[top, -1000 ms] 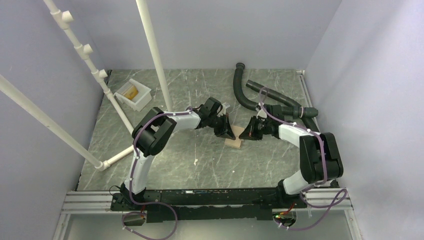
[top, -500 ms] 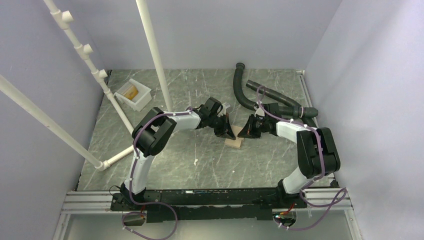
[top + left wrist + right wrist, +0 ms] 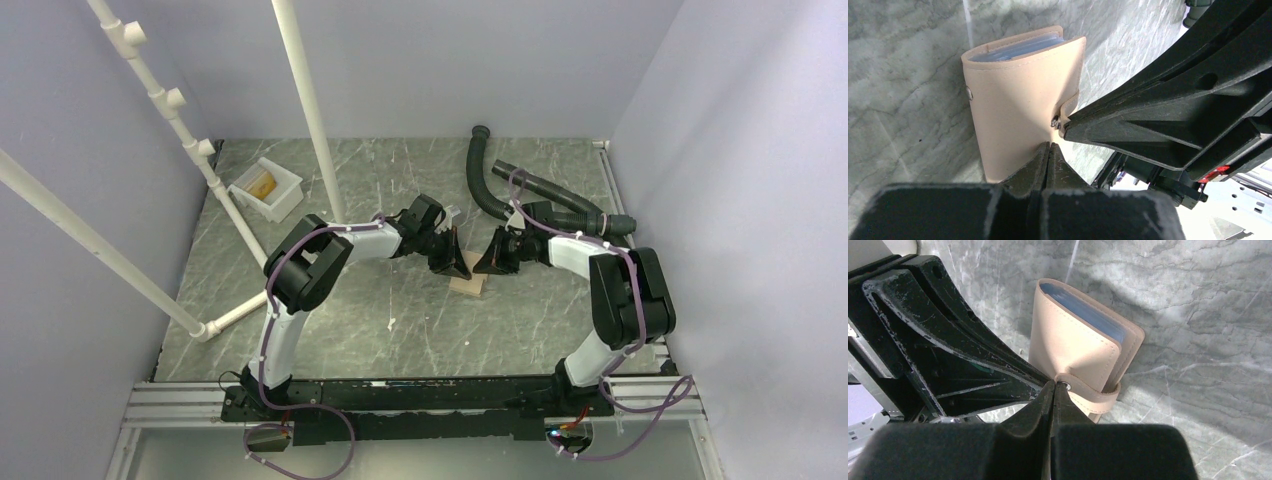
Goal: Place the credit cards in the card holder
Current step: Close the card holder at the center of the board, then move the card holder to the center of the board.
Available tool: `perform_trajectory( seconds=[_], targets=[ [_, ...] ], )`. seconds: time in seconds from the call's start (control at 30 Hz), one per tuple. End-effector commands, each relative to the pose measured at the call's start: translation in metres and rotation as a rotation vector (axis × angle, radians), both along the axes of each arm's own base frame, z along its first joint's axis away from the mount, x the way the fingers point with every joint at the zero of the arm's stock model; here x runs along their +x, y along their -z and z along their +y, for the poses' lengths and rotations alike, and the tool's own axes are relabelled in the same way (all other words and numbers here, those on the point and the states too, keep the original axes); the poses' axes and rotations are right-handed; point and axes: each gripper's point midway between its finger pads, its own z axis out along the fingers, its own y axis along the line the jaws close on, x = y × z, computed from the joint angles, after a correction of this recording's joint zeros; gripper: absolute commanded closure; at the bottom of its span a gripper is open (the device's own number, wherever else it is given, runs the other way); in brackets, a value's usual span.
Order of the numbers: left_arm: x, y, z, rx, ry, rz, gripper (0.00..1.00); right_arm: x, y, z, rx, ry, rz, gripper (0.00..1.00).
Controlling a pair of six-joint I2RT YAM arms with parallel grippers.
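Top external view, surface (image 3: 420,330): grey and marbled; both my arms reach from its near edge toward the middle.
Card holder (image 3: 1018,100): tan and folded shut, lying about mid-surface, a little right of centre.
Holder's open edge: blue-grey layers show between the covers; I cannot tell whether cards are among them.
Snap tab (image 3: 1093,394): wraps round the holder's edge onto the top cover.
Left tool (image 3: 1049,150): fingers pressed fully together with nothing between them, tips touching the holder's cover.
Right tool (image 3: 1054,389): fingers fully together as well, pinching the end of the snap tab; its tip sits at the tab's snap, nose to nose with my left tool.
White tray (image 3: 283,203): toward the far-left corner, something yellowish inside.
Black hoses (image 3: 520,195): lying toward the far-right corner.
White pipes (image 3: 310,110): rising over the far-left part of the surface.
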Motion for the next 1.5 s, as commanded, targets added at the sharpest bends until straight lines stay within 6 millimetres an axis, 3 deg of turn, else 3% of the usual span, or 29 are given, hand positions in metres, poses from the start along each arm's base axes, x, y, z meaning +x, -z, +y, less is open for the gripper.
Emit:
perform_trajectory(
  seconds=[0.0, 0.2, 0.63, 0.73, 0.87, 1.03, 1.13, 1.23, 1.3, 1.47],
  targets=[
    [-0.015, 0.032, 0.011, 0.128, 0.001, -0.001, 1.0, 0.006, 0.012, -0.005, -0.083, 0.013, 0.013, 1.0],
    [-0.015, 0.032, 0.011, 0.128, 0.001, 0.0, 1.0, 0.004, 0.032, -0.009, -0.131, 0.024, 0.089, 1.0],
    [-0.014, 0.028, 0.011, 0.121, 0.009, -0.014, 1.0, -0.006, 0.073, -0.038, -0.325, 0.109, 0.221, 1.0],
    [-0.013, 0.015, 0.009, 0.105, 0.028, -0.036, 0.99, 0.0, 0.065, -0.031, -0.281, 0.091, 0.176, 1.0],
    [-0.009, -0.023, 0.007, 0.037, 0.051, -0.108, 0.72, 0.019, 0.032, -0.017, -0.212, 0.031, 0.066, 0.99],
    [-0.017, -0.082, 0.012, -0.066, 0.106, -0.197, 0.48, 0.032, -0.001, -0.012, -0.241, -0.022, -0.057, 0.67],
    [-0.035, -0.122, 0.023, -0.136, 0.15, -0.267, 0.39, 0.031, -0.019, 0.002, -0.327, -0.081, -0.146, 0.48],
    [-0.056, -0.141, 0.042, -0.158, 0.189, -0.345, 0.35, 0.026, -0.029, 0.014, -0.43, -0.109, -0.207, 0.31],
    [-0.068, -0.149, 0.059, -0.146, 0.196, -0.4, 0.32, 0.021, -0.028, 0.021, -0.495, -0.115, -0.231, 0.23],
    [-0.092, -0.168, 0.1, -0.097, 0.172, -0.504, 0.3, 0.015, -0.02, 0.019, -0.684, -0.065, -0.236, 0.21]
  ],
)
